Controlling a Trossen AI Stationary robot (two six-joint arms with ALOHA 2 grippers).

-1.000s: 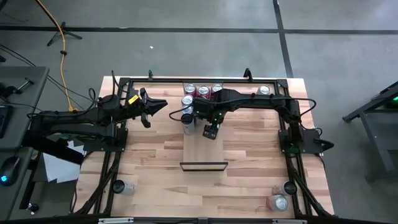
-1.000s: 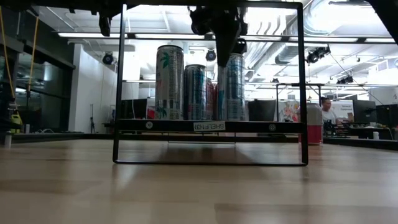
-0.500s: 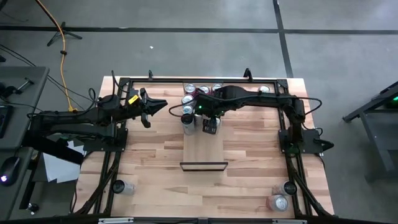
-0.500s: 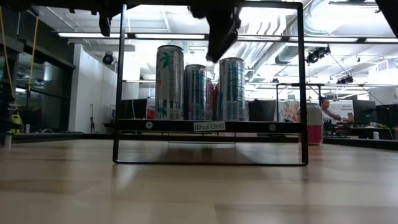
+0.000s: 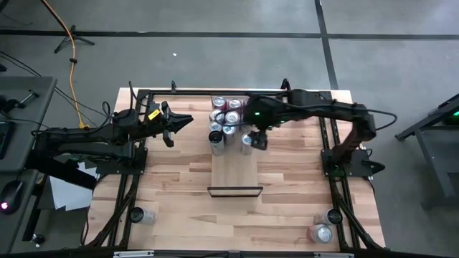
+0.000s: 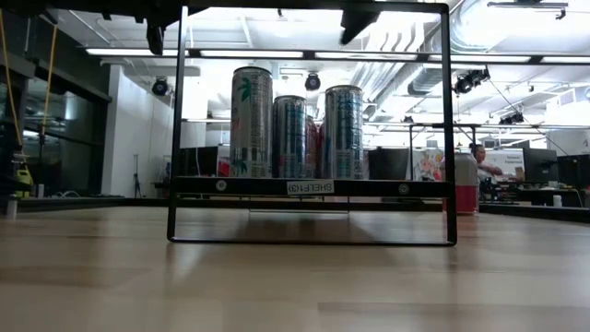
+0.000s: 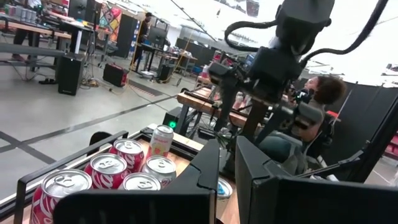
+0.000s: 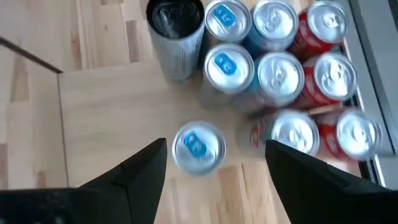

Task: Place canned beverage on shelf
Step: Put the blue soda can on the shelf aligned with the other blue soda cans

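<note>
The shelf (image 5: 235, 168) is a light wood panel in a black frame (image 6: 309, 187) at the table's middle. On its far end a blue-topped can (image 8: 198, 147) stands upright by its base; in the low view it is the right-hand can (image 6: 343, 131). My right gripper (image 5: 256, 140) hangs open above and just right of that can, its fingers (image 8: 146, 165) apart on either side of it and clear of it. More cans (image 8: 273, 74) cluster beyond it. My left gripper (image 5: 183, 122) waits shut over the table's left side.
A tall dark can (image 8: 176, 34) stands at the shelf's left edge. Red cans (image 5: 233, 105) line the far rail. Loose cans stand at the near left (image 5: 138, 215) and near right (image 5: 320, 233) corners. A person (image 6: 479, 161) sits beyond the table.
My right gripper has risen off the blue-topped can, nearly leaving the low view's top. The can stays upright on the shelf where it was.
</note>
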